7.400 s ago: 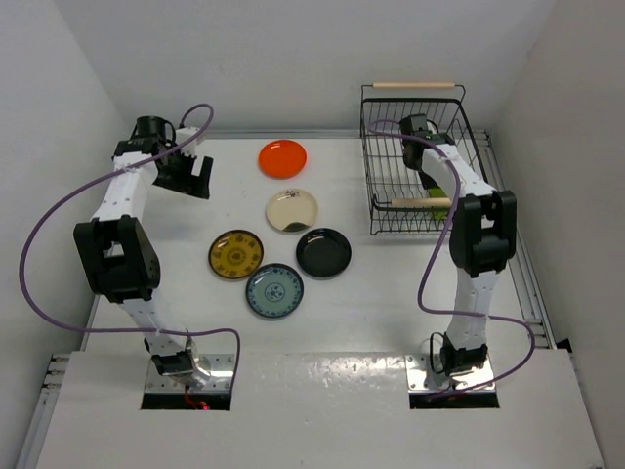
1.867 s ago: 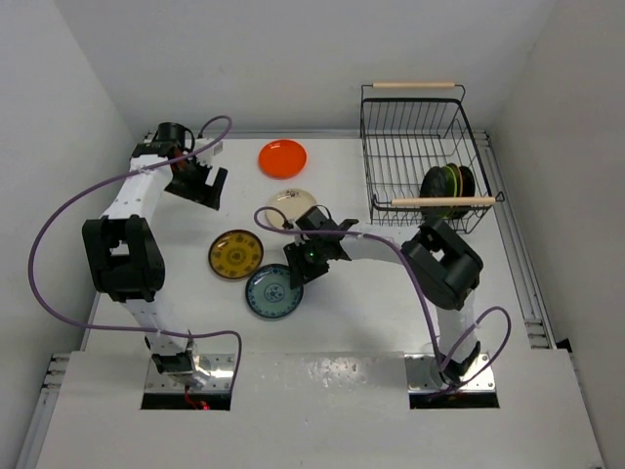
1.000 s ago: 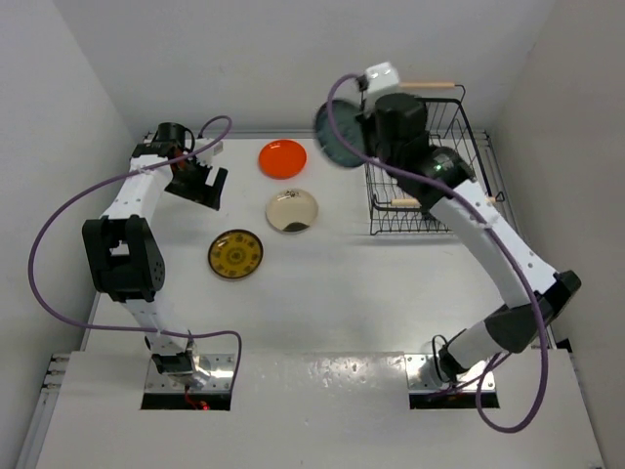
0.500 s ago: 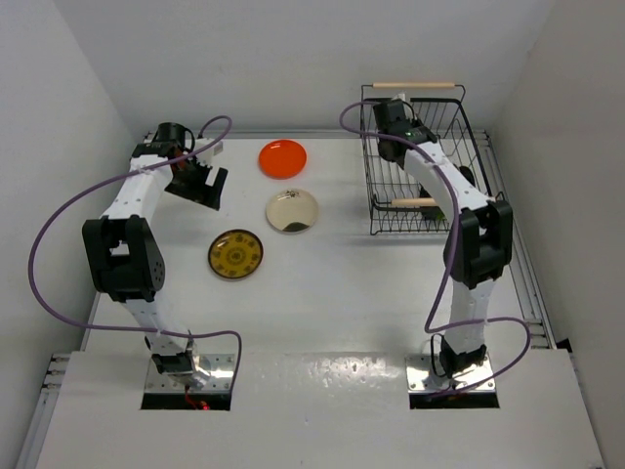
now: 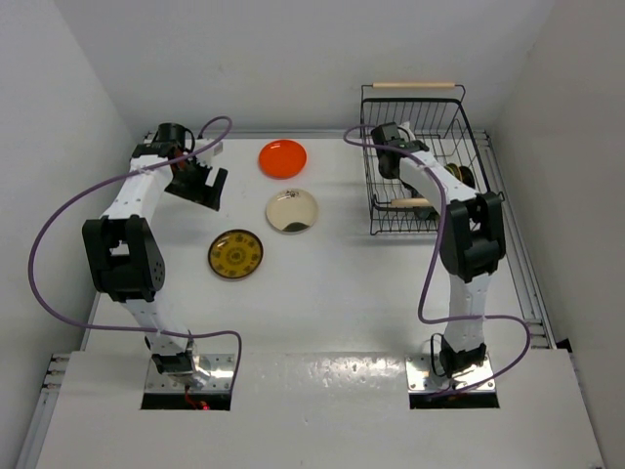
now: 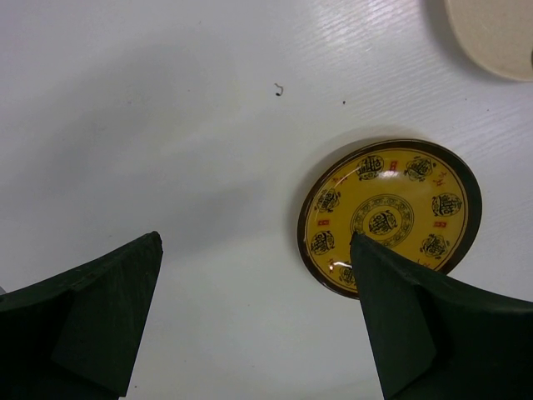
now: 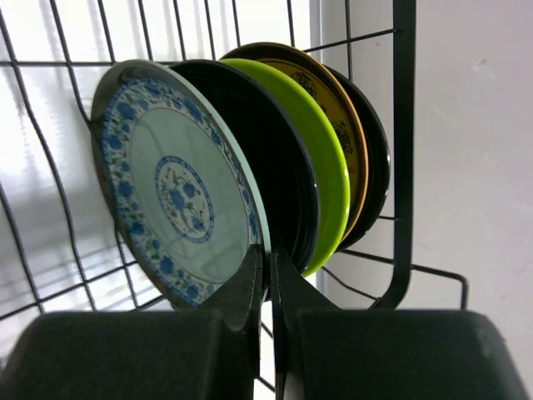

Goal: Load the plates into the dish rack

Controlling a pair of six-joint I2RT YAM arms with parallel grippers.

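Observation:
My right gripper (image 7: 268, 258) is shut on the lower rim of the blue-grey patterned plate (image 7: 175, 192), which stands on edge inside the dish rack (image 5: 364, 127). Behind it, a glossy black plate (image 7: 283, 167), the lime green plate (image 7: 325, 158), a yellow-brown plate (image 7: 348, 108) and another black plate (image 7: 376, 167) stand in a row against the rack's end wall. On the table lie the orange-red plate (image 5: 282, 157), the cream plate (image 5: 292, 210) and a yellow-brown patterned plate (image 5: 235, 254). My left gripper (image 5: 200, 181) hangs open and empty above the table, with the patterned plate (image 6: 390, 217) by its right finger.
The rack has two wooden rod handles (image 5: 415, 85) and sits at the table's back right, close to the right wall. White walls enclose the table on three sides. Purple cables loop from both arms.
The right arm carried the blue-grey plate from mid-air left of the rack down into the rack, against the other plates. The left arm has moved slightly.

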